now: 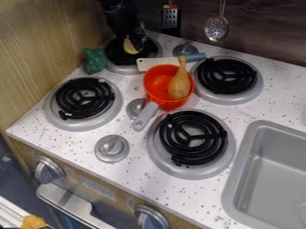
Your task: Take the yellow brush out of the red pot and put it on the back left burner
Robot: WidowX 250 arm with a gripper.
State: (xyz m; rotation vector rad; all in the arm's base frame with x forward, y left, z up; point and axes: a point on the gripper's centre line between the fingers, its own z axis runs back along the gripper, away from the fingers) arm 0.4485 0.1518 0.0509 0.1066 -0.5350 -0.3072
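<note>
The black gripper (133, 41) hangs over the back left burner (112, 54), open by a small pale yellow piece (129, 46). In front of it and to the right stands an orange-red pot (155, 85) with a grey handle, between the burners. A brown drumstick-shaped piece (179, 86) leans in the pot, its thin end up past the rim. Behind the pot lies a knife with a whitish blade (156, 63) and a teal handle. A crumpled green thing (94, 61) sits left of the back left burner, by the wooden wall.
Other black coil burners are at the left (85, 98), front (192, 137) and back right (227, 76). Grey knobs (112, 148) stand between them. A grey sink (272, 172) is at the right. A grater (171, 19) and slotted spoon (216, 27) hang on the back wall.
</note>
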